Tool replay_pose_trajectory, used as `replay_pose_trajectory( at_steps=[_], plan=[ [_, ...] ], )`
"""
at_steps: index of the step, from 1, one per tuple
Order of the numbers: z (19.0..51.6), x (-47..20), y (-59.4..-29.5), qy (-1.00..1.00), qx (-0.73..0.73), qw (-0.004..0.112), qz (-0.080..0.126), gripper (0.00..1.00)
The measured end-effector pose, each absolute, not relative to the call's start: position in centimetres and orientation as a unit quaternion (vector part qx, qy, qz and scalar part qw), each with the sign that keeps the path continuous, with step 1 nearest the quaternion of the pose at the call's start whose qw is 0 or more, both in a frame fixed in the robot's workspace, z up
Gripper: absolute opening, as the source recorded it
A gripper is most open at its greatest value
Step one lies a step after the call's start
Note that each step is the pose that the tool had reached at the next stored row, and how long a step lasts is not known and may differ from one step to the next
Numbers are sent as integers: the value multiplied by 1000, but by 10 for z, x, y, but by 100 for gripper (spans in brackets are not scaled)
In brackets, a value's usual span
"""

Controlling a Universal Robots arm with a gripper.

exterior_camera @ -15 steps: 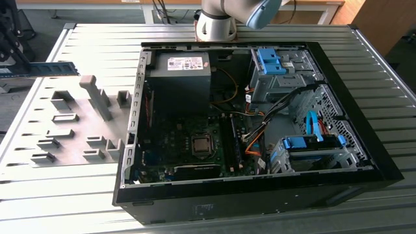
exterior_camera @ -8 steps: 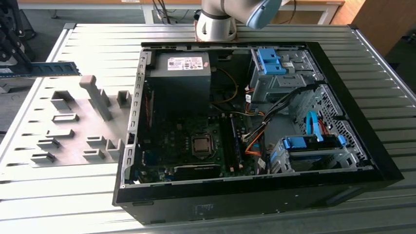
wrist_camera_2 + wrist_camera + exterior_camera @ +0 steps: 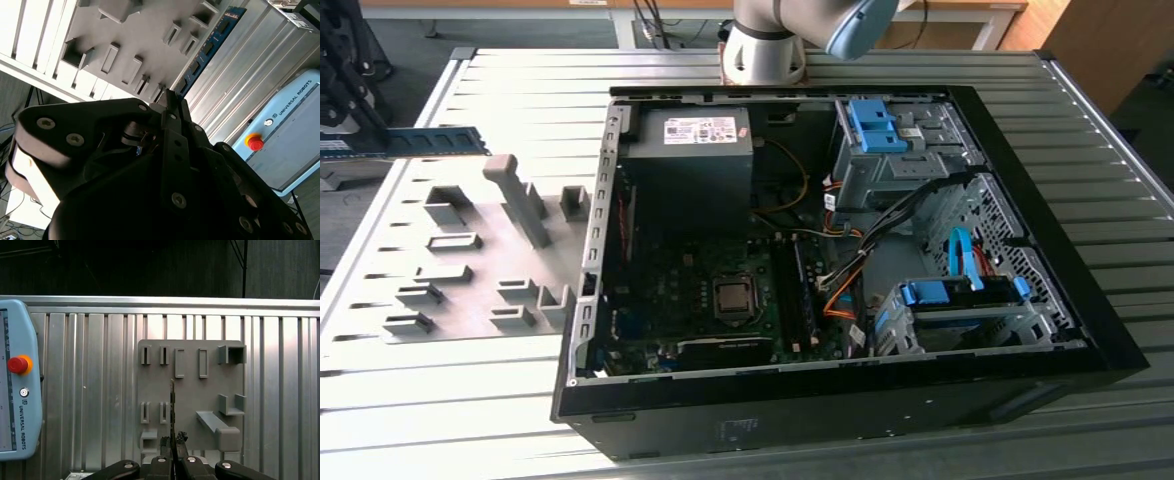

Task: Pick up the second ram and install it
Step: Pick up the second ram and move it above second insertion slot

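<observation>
The second ram (image 3: pixel 438 141) is a thin blue-green strip held in the air over the far left of the table in the exterior view, above the grey holder plate (image 3: pixel 467 270). My gripper (image 3: pixel 173 439) is shut on one end of it. In the first wrist view the ram (image 3: pixel 173 407) shows edge-on, sticking out from the fingers over the holder plate (image 3: pixel 192 390). In the second wrist view the ram (image 3: pixel 212 42) runs out from the black gripper (image 3: pixel 170 100) beside the plate's holder blocks (image 3: pixel 125 45).
An open black computer case (image 3: pixel 854 400) takes up the table's middle and right, with the motherboard (image 3: pixel 720 300), memory slots (image 3: pixel 790 290), power supply (image 3: pixel 694 150) and blue drive cages (image 3: pixel 961 295) inside. A light-blue teach pendant (image 3: pixel 15 385) lies left of the plate in the first wrist view. The arm's base (image 3: pixel 767 50) stands behind the case.
</observation>
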State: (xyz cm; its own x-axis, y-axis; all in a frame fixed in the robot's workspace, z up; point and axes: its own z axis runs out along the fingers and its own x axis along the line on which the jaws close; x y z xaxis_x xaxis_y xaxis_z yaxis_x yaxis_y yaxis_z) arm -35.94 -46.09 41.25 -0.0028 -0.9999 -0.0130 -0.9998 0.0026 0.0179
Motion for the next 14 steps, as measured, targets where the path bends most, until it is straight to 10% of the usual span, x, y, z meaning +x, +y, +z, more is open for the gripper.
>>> replay_pose_trajectory(
  at_steps=[14],
  plan=[
    [413,-351,-461,-708,706,2,-11,14]
  ],
)
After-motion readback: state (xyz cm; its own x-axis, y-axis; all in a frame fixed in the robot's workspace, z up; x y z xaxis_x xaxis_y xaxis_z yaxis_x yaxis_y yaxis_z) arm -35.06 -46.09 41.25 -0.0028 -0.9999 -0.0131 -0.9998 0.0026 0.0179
